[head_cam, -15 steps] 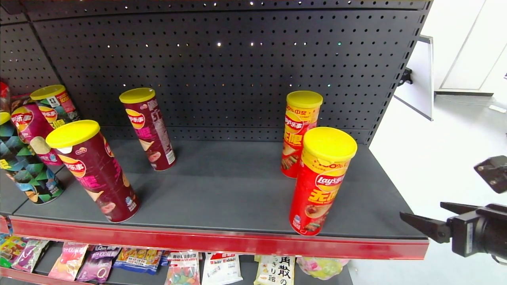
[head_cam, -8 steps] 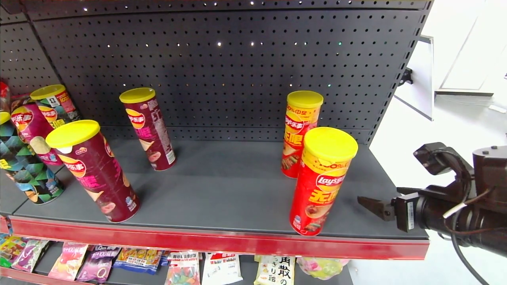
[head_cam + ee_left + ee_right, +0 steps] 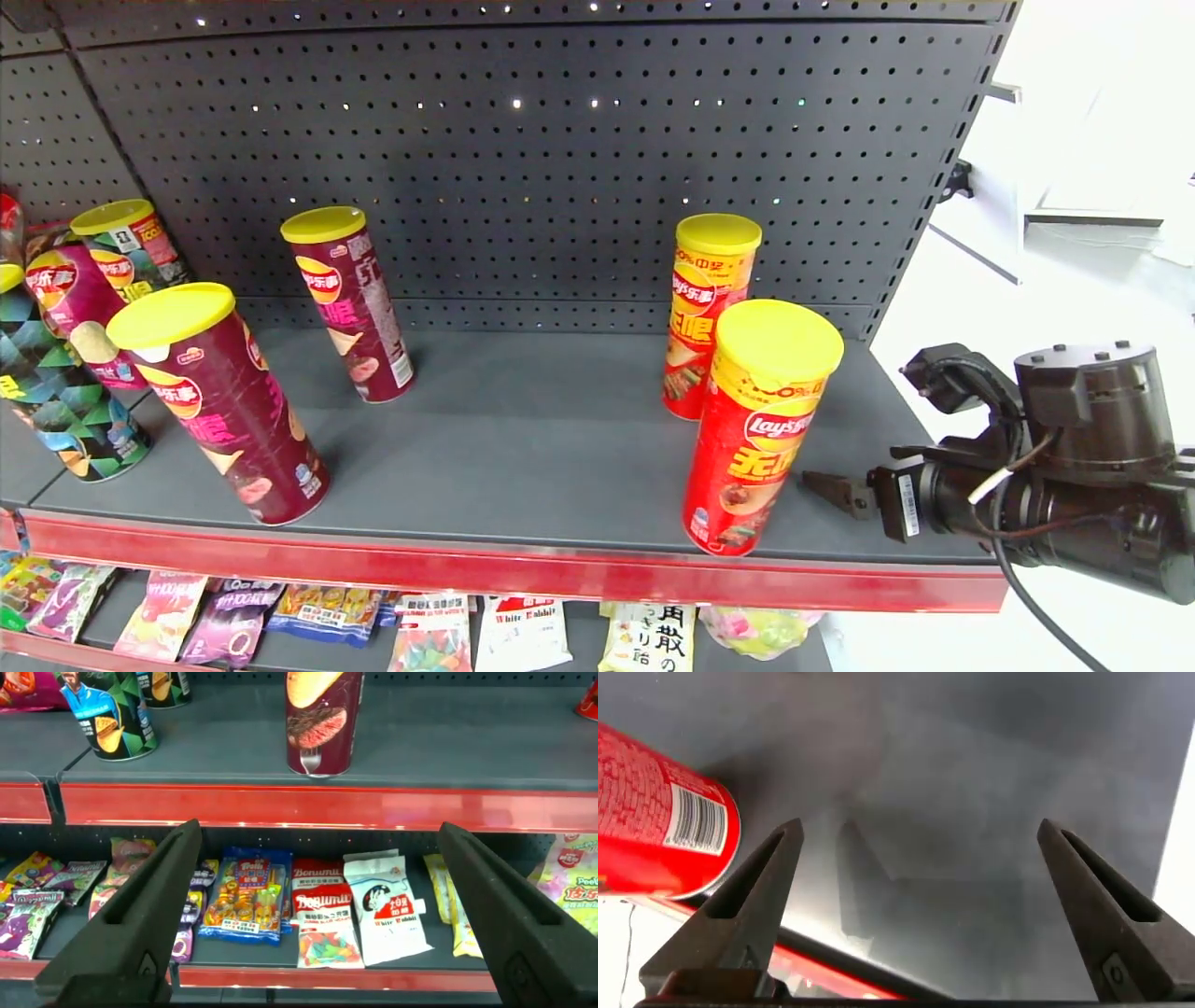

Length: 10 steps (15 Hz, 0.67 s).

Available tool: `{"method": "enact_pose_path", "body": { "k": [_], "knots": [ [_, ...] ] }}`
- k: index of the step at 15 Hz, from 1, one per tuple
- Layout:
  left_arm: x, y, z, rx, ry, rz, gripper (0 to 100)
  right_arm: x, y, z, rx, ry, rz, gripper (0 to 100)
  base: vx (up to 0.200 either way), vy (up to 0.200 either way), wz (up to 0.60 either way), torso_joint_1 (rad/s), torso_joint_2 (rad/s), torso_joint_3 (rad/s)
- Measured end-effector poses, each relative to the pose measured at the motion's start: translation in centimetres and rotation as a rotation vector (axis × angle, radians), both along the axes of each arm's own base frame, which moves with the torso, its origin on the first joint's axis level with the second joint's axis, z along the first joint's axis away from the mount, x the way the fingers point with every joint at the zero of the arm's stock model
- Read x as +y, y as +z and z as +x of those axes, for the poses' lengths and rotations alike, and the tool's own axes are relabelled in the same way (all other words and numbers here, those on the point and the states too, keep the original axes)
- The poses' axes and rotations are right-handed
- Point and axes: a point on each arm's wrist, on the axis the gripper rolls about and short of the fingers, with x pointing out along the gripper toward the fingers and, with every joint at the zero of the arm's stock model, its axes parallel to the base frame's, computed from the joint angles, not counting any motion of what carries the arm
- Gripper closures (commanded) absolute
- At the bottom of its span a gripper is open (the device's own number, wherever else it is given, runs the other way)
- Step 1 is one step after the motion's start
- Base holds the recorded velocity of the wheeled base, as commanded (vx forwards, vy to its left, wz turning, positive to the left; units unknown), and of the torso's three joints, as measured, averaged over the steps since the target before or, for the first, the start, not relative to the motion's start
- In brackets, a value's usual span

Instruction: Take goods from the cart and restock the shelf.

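One second on, the right gripper (image 3: pixel 829 487), wide open and empty, has slid in just beside the front red can (image 3: pixel 752 439), seemingly to straighten it.

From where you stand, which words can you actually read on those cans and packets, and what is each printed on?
"Lay's": front red can.
"White Rabbit": white bag on the lower shelf.
Barcode digits on that can, the front maroon can print, other packets: too small or blurred to read.
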Motion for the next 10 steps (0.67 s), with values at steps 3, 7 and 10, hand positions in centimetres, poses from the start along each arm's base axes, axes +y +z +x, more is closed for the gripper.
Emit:
{"method": "enact_pose_path", "body": {
  "k": [3,7,10],
  "knots": [
    [0.00,0.00,0.00,0.000,0.000,0.000,0,0.60,-0.09,0.13,0.003,0.022,-0.003,0,0.000,0.000,0.00,0.000,0.00,0.000],
    [0.00,0.00,0.00,0.000,-0.001,0.000,0,1.09,-0.45,0.39,0.014,0.041,-0.016,0,0.000,0.000,0.00,0.000,0.00,0.000],
    [0.00,0.00,0.00,0.000,0.000,0.000,0,1.21,-0.61,0.47,0.012,0.061,-0.043,0,0.000,0.000,0.00,0.000,0.00,0.000]
  ]
}}
